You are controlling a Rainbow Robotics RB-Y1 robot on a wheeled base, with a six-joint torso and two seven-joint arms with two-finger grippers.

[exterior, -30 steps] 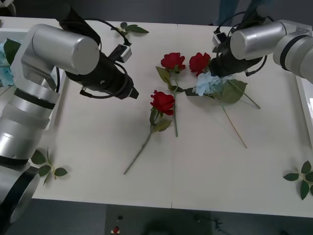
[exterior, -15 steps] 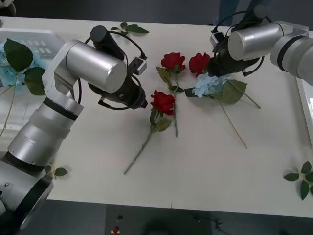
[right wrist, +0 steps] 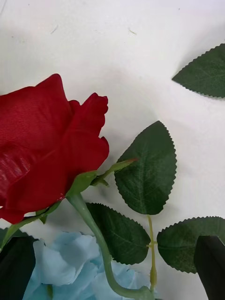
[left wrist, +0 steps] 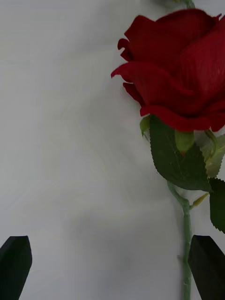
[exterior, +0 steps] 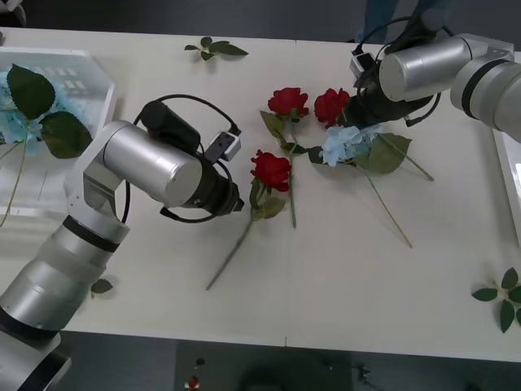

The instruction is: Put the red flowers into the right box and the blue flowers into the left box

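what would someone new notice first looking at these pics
Three red roses lie mid-table, with a pale blue flower beside the right-hand one. The left gripper sits open next to the nearest rose, and the right gripper is open over the blue flower and its neighbouring rose. Blue flowers already lie in the left box.

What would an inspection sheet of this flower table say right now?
Surface: pale table.
Job's things: three roses mid-table; a blue flower beside them; more blue flowers in the left box; right box rim at the table's right edge.
Clutter: loose leaf sprigs.
Grippers: left tool open beside the nearest rose's stem; right tool open over the blue flower and far rose.
Cables: black loops on both wrists.
Surroundings: dark floor.
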